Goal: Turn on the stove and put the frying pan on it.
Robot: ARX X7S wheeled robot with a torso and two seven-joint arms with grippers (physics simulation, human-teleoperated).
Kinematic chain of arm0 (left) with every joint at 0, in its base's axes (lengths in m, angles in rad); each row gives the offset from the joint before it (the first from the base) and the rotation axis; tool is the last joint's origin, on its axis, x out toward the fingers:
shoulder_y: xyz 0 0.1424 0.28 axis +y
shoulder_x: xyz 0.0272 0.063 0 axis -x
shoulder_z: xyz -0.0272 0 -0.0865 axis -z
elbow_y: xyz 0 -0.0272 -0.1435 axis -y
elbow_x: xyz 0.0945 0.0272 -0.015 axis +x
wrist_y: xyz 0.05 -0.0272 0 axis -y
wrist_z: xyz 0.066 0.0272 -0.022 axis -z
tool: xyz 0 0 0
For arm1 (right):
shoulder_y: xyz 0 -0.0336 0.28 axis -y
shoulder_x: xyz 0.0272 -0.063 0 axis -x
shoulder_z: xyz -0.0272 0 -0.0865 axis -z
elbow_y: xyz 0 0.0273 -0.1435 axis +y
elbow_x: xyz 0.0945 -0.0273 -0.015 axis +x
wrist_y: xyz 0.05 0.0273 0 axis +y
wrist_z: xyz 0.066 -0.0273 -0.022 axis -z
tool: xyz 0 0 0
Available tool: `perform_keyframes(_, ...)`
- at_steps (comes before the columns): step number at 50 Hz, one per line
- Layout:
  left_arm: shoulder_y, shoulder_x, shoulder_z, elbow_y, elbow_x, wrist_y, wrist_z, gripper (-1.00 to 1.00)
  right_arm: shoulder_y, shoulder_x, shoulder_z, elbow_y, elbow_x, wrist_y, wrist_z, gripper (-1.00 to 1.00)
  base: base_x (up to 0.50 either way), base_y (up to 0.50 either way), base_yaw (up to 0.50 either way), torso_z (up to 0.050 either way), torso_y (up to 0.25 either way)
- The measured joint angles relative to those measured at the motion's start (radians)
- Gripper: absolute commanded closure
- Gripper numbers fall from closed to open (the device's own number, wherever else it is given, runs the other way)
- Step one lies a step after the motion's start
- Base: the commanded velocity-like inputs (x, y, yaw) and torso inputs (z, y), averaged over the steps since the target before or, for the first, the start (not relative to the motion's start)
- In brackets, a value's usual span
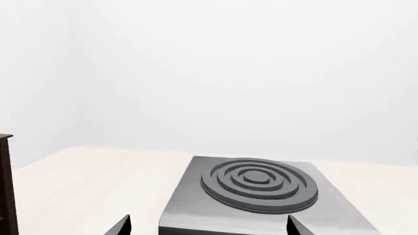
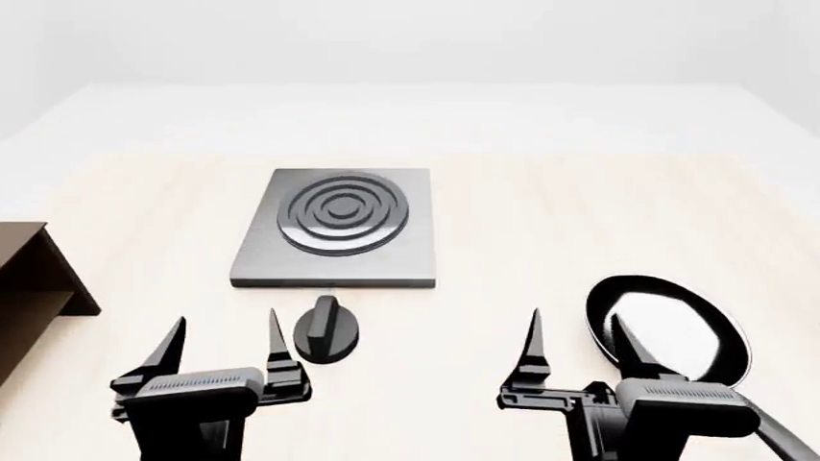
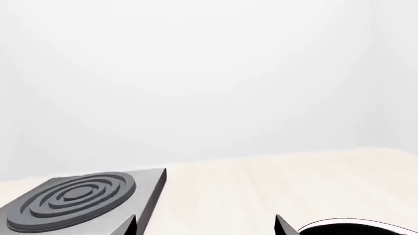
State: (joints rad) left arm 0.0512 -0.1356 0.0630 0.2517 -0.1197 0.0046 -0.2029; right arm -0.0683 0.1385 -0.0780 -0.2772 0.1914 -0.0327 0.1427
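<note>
The stove (image 2: pixel 336 230) is matt grey metal with darker ridged rings. Beside the right end effector (image 2: pixel 579 351), the frying pan (image 2: pixel 666 327) shines glossy black inside. The tabletop (image 2: pixel 539 221) looks like pale smooth wood.

Bare simulated kitchen mock-up — stove (image 2: pixel 337 230), frying pan (image 2: pixel 669 327), pale table (image 2: pixel 551 221).

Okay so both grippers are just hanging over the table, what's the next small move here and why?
Probably shift the left gripper toward the knob and lower over it. Both grippers are open and empty, the knob stands untouched just beside the left one, and the frying pan is still off the stove.
</note>
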Motion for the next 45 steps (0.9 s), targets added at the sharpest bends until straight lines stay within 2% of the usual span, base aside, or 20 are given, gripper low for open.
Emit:
perform_keyframes(14, -0.027, -0.020, -0.001, -0.038, -0.028, -0.057, -0.007, -1.00, 0.000, 0.018, -0.030, 0.016, -0.015, 0.002, 0.004, -1.00, 0.00, 0.00, 0.00, 0.000, 0.000)
perform_keyframes(45, -0.145, -0.037, 0.005, -0.328, -0.046, -0.093, -0.015, -1.00, 0.004, 0.045, -0.068, 0.026, -0.007, 0.018, 0.011, -1.00, 0.00, 0.00, 0.00, 0.000, 0.000)
